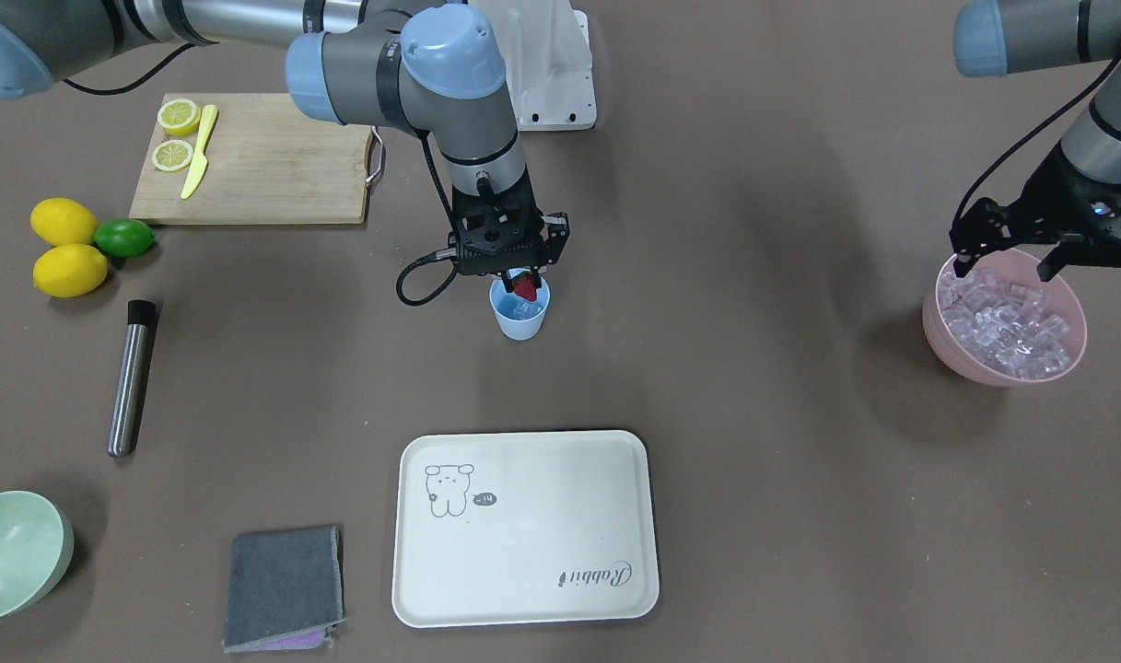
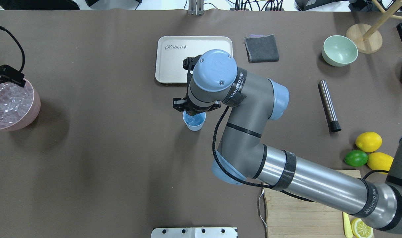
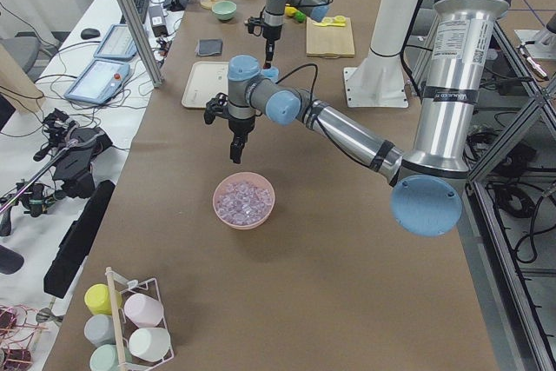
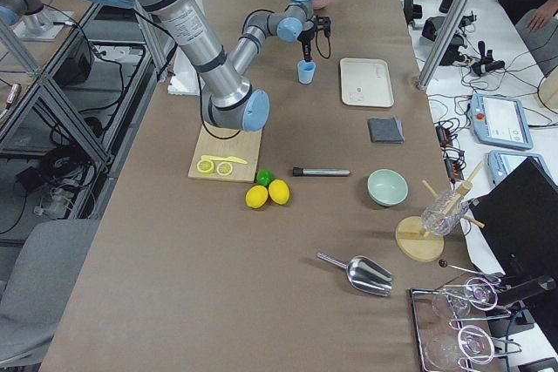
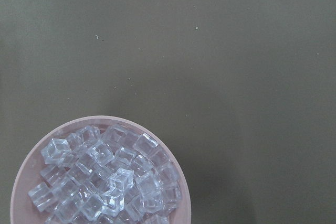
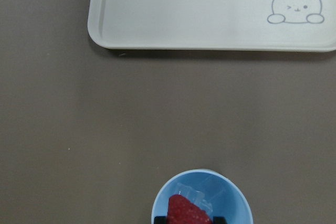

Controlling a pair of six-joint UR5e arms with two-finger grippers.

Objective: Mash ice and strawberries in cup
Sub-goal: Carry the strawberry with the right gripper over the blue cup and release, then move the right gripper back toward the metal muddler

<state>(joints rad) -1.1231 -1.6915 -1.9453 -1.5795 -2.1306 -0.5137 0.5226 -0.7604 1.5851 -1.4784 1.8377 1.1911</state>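
Red strawberry (image 1: 525, 288): pinched in right gripper (image 1: 523, 279), just at mouth of cup (image 1: 520, 322)
Ice (image 6: 202, 195): some cubes already in cup, mid-table
Left gripper (image 1: 1002, 267): fingers spread, empty, over pink bowl (image 1: 970, 357)
Tip: I'd let go low and centred, so it drops in, not off the rim

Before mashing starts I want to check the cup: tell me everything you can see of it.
The cup is small, light blue, tapered and handleless, plastic by its look. It stands upright on the table, apart from the tray. Clear ice lies inside. The right gripper holds the strawberry in the cup's mouth, over the ice. Whether the gripper touches the rim I cannot tell.
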